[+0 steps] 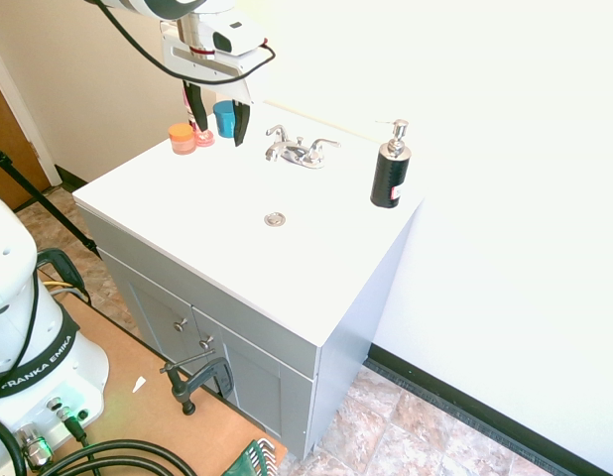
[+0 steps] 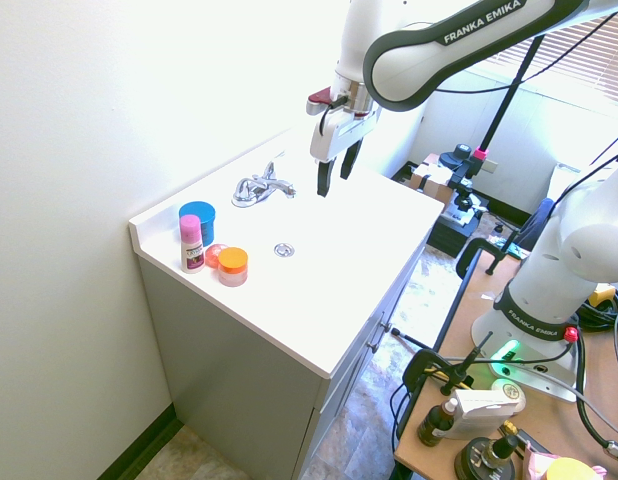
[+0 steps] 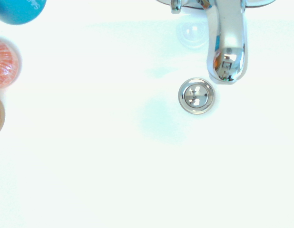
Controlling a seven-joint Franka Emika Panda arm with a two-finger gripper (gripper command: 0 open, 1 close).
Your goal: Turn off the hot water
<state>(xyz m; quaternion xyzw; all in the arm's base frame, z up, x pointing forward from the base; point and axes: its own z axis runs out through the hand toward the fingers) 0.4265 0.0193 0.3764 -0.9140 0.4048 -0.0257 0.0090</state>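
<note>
- No contact with the faucet (image 1: pixel 300 151) is seen, so the task is judged to be at its opening stage, with the whole turning move left to do.
- No running water can be made out in any view; the wrist view shows only a faint bluish patch on the white basin (image 3: pixel 161 118) beside the drain (image 3: pixel 196 96), under the chrome spout (image 3: pixel 227 42).
- The hot water lever (image 1: pixel 276 133) is found at the far edge of the counter (image 1: pixel 168 198), as the faucet's left wing when faced from the front; in the second exterior view it appears as the wing nearer the jars (image 2: pixel 249 186).
- The matching right lever (image 1: pixel 324 145) and the black soap pump bottle (image 1: pixel 391 169), further right, are left untouched.
- The gripper (image 1: pixel 218 111) is held in the air above the counter, to the left of the faucet and in front of the blue jar (image 1: pixel 224 117), well clear of the lever.
- Its two dark fingers (image 1: pixel 241 121) are seen spread apart, pointing straight down, with nothing between them.
- The wrist is kept vertical, the arm reaching in from above over the basin.
- An orange jar (image 1: pixel 182 138) and a pink-capped bottle (image 2: pixel 192 243) stand at the far left of the counter, out of the likely path.
- What remains, as judged: the gripper is to be brought right and down to the left lever, and the lever pushed to its closed position.
</note>
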